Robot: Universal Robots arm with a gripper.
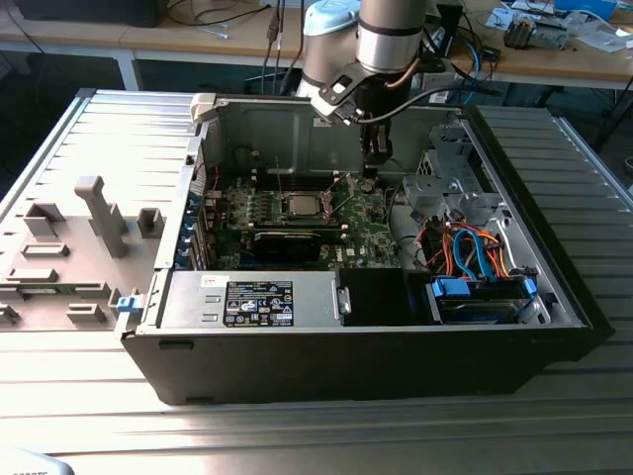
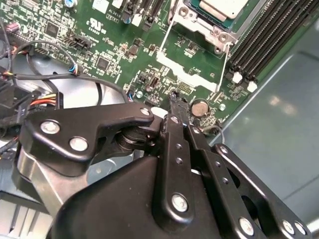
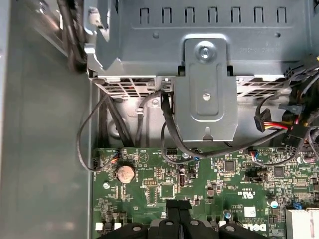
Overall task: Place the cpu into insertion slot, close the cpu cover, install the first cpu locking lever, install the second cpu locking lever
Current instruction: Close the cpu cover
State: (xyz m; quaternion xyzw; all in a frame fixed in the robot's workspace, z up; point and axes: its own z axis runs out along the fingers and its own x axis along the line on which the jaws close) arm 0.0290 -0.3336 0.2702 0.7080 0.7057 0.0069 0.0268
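— Where do your fingers stand?

— My gripper [image 2: 174, 102] hangs low over the green motherboard [image 2: 114, 45], with its tip just beside the coin cell battery [image 2: 200, 107]. My two black fingers [image 2: 178, 149] are pressed together at the tips and there is nothing between them.

— And the cpu?

— The cpu [image 2: 222, 7] lies flat in the insertion slot [image 2: 219, 35], silver top up, apart from my fingertips and next to the memory slots [image 2: 264, 35]. In the exterior view it sits mid-board inside the open computer case [image 1: 277, 129], to the exterior view's left of me.

— The cover?

— The cpu cover [image 2: 189, 14] shows as a silvery frame edging the chip. I cannot tell whether it lies fully flat. Two thin wire levers [image 2: 166, 37] rise clear of the board at the socket's corners.
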